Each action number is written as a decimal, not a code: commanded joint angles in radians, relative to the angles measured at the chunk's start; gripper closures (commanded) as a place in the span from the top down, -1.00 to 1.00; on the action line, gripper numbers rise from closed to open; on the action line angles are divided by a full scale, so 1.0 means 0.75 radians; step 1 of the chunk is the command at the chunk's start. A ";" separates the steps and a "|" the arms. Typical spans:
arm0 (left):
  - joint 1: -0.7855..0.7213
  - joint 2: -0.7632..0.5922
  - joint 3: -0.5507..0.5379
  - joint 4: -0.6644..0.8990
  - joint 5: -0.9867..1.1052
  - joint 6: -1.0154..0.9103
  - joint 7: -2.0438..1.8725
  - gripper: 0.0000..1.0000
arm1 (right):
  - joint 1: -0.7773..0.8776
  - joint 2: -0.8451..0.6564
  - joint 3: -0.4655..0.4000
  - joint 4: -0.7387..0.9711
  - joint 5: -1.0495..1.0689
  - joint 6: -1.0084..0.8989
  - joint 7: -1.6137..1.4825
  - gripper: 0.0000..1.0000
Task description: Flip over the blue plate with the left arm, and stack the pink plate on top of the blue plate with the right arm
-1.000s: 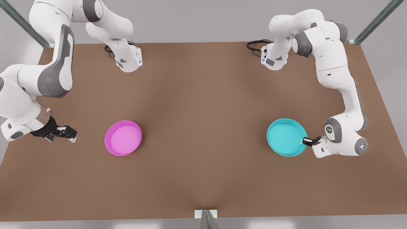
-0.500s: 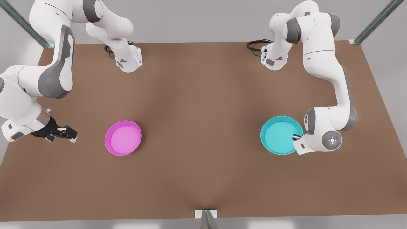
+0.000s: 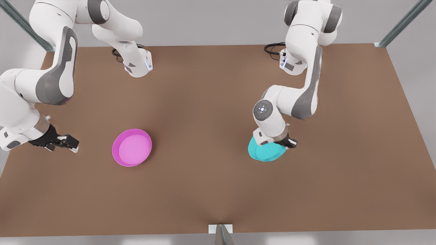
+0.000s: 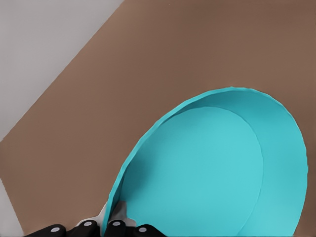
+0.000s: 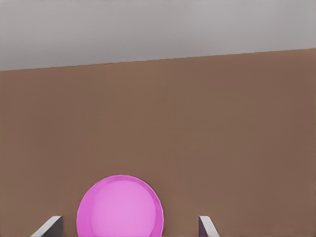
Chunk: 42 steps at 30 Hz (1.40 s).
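The blue plate [image 3: 267, 153] is tipped up steeply off the table at the front view's right of centre, its upper part hidden under the wrist. My left gripper [image 3: 289, 143] is shut on its rim. In the left wrist view the plate's inside [image 4: 207, 173] faces the camera, with the rim pinched between the left gripper [image 4: 111, 226] fingers. The pink plate [image 3: 131, 147] lies flat, open side up, at the front view's left. My right gripper [image 3: 68, 144] waits open, low and well apart from it, farther to the front view's left. The right wrist view looks at the pink plate [image 5: 120, 210] between the spread fingertips [image 5: 49, 226].
The brown table [image 3: 218, 190] spreads wide around both plates. The two arm bases [image 3: 138, 66] with black cables [image 3: 272, 49] stand at the back edge. A small metal bracket [image 3: 220, 228] sits at the middle of the front edge.
The left arm has swung toward the front view's left, carrying the blue plate and tipping it from flat to steeply tilted. The right gripper drifted slightly away; the pink plate stayed put.
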 commanded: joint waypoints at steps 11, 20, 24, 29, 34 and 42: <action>-0.218 0.041 -0.006 -0.016 0.640 0.000 -0.581 -0.57 | -0.018 -0.019 -0.002 0.004 -0.008 -0.059 0.005 1.00; -0.449 0.122 -0.008 -0.104 0.963 -0.113 -1.274 -0.57 | -0.104 -0.068 0.000 0.010 -0.016 -0.124 0.001 1.00; -0.494 0.157 -0.008 -0.131 1.184 -0.201 -1.354 -0.57 | -0.106 -0.066 0.000 0.010 -0.004 -0.118 0.001 1.00; -0.596 0.268 -0.010 -0.143 1.261 -0.387 -1.260 -0.57 | -0.114 -0.073 -0.002 0.010 -0.012 -0.129 -0.011 1.00; -0.617 0.345 -0.008 -0.141 1.272 -0.436 -1.086 -0.57 | -0.123 -0.071 -0.002 0.010 -0.014 -0.129 -0.011 1.00; -0.617 0.515 -0.012 -0.127 1.268 -0.434 -1.217 -0.57 | -0.118 -0.060 0.000 0.010 -0.006 -0.116 -0.011 1.00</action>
